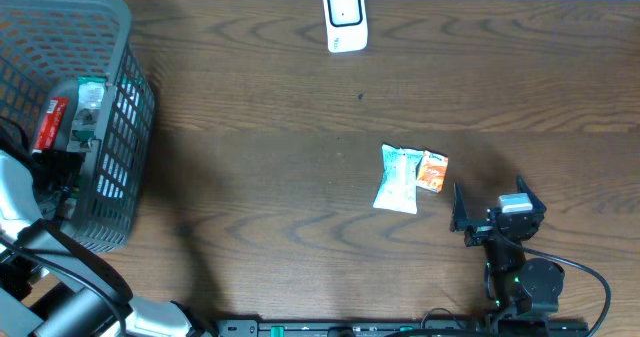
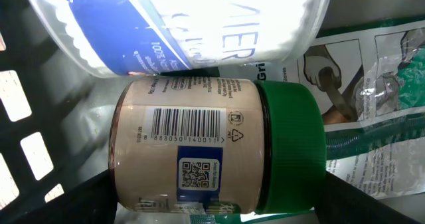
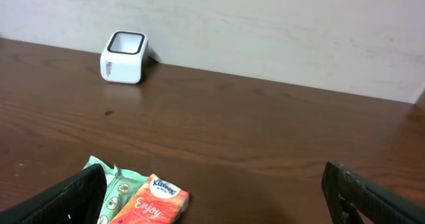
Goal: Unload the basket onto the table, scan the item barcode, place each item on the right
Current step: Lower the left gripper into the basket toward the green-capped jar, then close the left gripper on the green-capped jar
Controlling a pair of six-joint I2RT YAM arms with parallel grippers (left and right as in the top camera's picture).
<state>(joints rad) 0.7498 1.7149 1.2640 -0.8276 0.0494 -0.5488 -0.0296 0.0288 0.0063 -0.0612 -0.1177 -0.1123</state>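
Basket (image 1: 128,127), far left: the left arm reaches into it, so the left pincer (image 2: 219,187) is inside. It is spread wide, with one dark finger (image 2: 73,201) low on the left of the wrist view and the other low on the right. I see no pinch.

Jar (image 2: 192,151): straight ahead of the left pincer and between the two fingers, lying on its side. Its long axis runs across the pincer from finger to finger, with the green lid (image 2: 292,147) toward the right finger. The barcode (image 2: 187,123) faces up at the wrist camera, with a QR mark just below it. I can't tell whether the fingers touch the jar.

My call is that the jar is the item to scan. The left arm is much nearer, since the right one is well apart across the table. The fingers line up with the jar's ends, so a grip across the body would likely need a wrist turn.

Also in the basket: a white tub (image 2: 199,21) with blue print lies just beyond the jar, touching or overlapping it. A printed packet (image 2: 372,98) lies beyond the right finger. The overhead view also shows a red pack (image 1: 52,123).

Scanner (image 1: 344,17): upright at the far table edge, well away from both pincers.

Two packs (image 1: 408,175) lie side by side on the table (image 1: 260,127), just ahead and left of the right pincer (image 3: 219,201). That pincer is spread fully, holds nothing and hovers well above the table.
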